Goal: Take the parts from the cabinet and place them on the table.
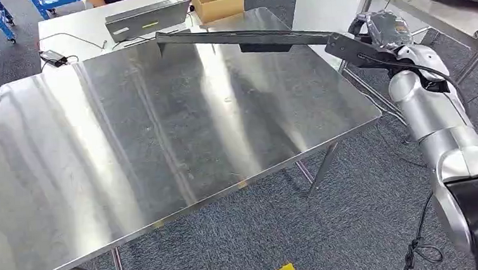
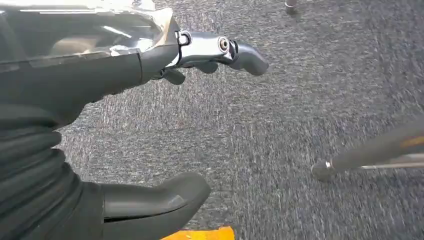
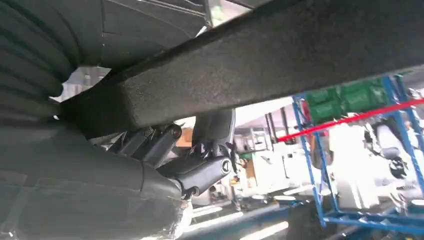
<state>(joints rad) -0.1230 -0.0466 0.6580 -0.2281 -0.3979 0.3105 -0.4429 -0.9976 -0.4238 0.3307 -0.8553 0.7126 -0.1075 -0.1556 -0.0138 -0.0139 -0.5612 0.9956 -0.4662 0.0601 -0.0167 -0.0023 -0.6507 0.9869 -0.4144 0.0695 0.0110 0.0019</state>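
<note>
A long black metal part (image 1: 242, 39) hangs level above the far edge of the steel table (image 1: 161, 147), reaching left from my right hand (image 1: 379, 33), which grips its right end beyond the table's right side. Up close in the right wrist view, the black part (image 3: 260, 65) crosses the picture with the fingers (image 3: 200, 165) wrapped under it. My left hand (image 2: 150, 125) hangs over grey carpet with thumb and fingers apart and nothing in it.
Behind the steel table stands a white table (image 1: 89, 25) with a grey metal part (image 1: 145, 17), a cardboard box (image 1: 217, 2) and a power adapter (image 1: 53, 57). Another steel table (image 1: 430, 1) stands at the far right. Blue racks (image 3: 350, 150) stand behind.
</note>
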